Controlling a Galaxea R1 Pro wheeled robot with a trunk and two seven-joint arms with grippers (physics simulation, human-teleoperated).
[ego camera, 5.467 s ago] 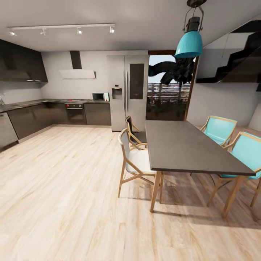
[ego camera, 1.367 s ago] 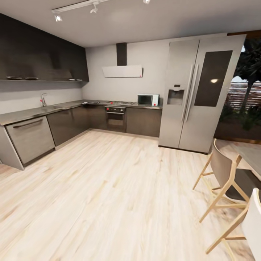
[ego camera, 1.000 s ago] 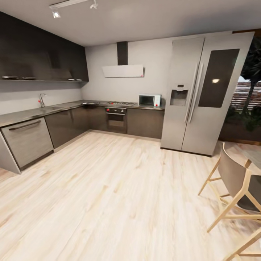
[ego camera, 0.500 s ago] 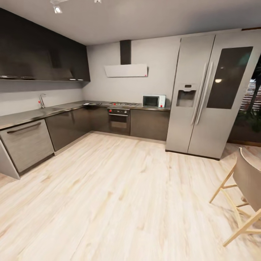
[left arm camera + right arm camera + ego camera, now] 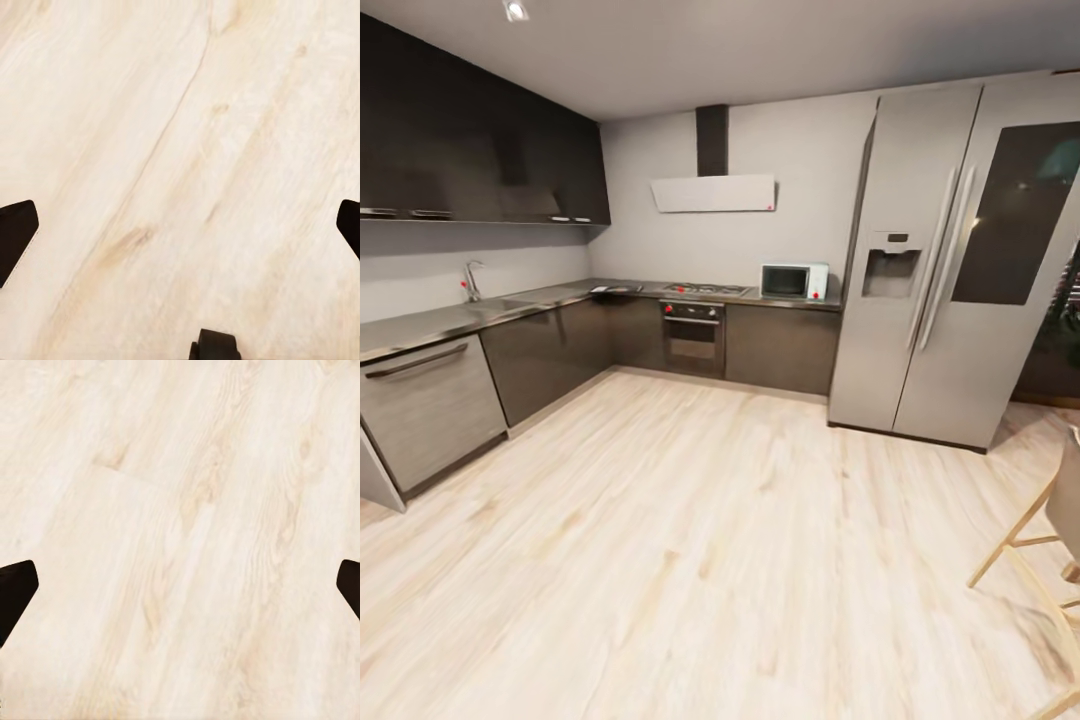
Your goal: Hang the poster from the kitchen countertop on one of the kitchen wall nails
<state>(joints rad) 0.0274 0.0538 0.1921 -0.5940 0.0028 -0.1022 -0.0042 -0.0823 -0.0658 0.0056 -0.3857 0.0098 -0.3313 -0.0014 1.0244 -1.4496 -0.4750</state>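
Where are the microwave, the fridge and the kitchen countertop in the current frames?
microwave (image 5: pixel 793 281), head view, on its dark door glass.
fridge (image 5: pixel 905 180), head view, on the left door's upper panel.
kitchen countertop (image 5: pixel 440 323), head view, on the bare top of the left run.

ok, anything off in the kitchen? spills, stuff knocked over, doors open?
Nothing stands out. Floor looks clean, cabinet fronts, oven and fridge are shut, microwave sits square on the countertop. Both wrist views show bare floorboards between wide-open fingers.
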